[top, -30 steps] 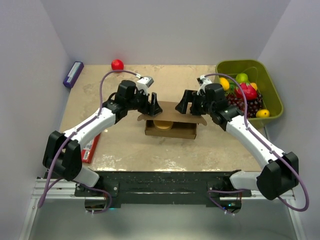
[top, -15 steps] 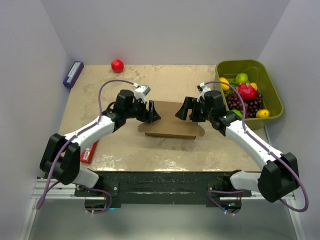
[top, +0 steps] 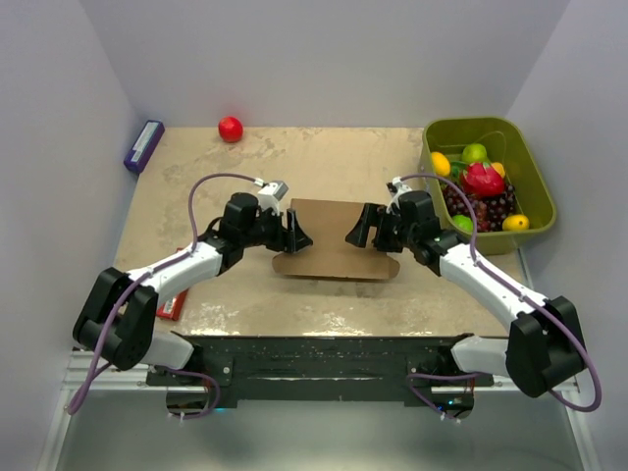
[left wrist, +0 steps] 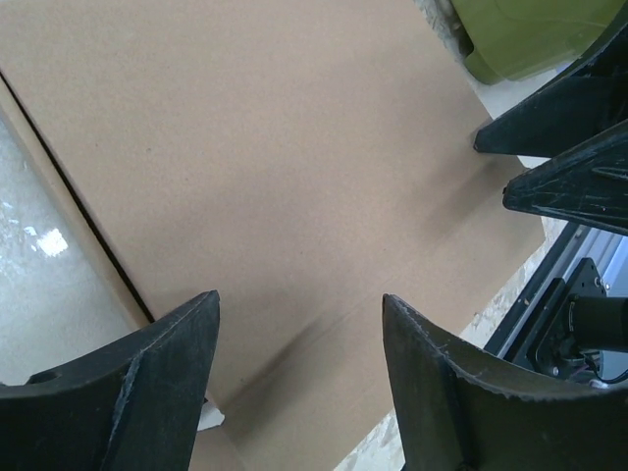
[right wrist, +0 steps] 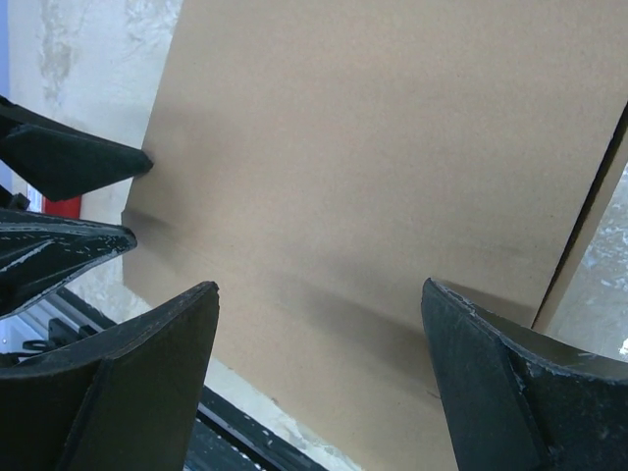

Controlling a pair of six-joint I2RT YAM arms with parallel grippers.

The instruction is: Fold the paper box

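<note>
Since one second ago the lid of the paper box (top: pixel 334 238) has come down from raised to lying flat, hiding the interior, and both arms have dropped lower and drawn slightly toward the near edge. The box sits mid-bench (top: pixel 334 157) as a shallow brown rectangle, with rounded tabs poking out at its near-left and near-right corners. The left tool (top: pixel 294 232) is at the box's left end with its jaws spread and nothing between them. The right tool (top: pixel 361 228) is at the right end, likewise spread and empty. In the left wrist view the plain lid (left wrist: pixel 294 177) fills the gap between the fingers; in the right wrist view the same (right wrist: pixel 373 167). Whether the fingertips touch the cardboard cannot be told. The green bin (top: pixel 471 125) of fruit (top: pixel 483 180) stands just behind the right arm. A red ball (top: pixel 230 128) lies at the far edge, well apart from the box.
</note>
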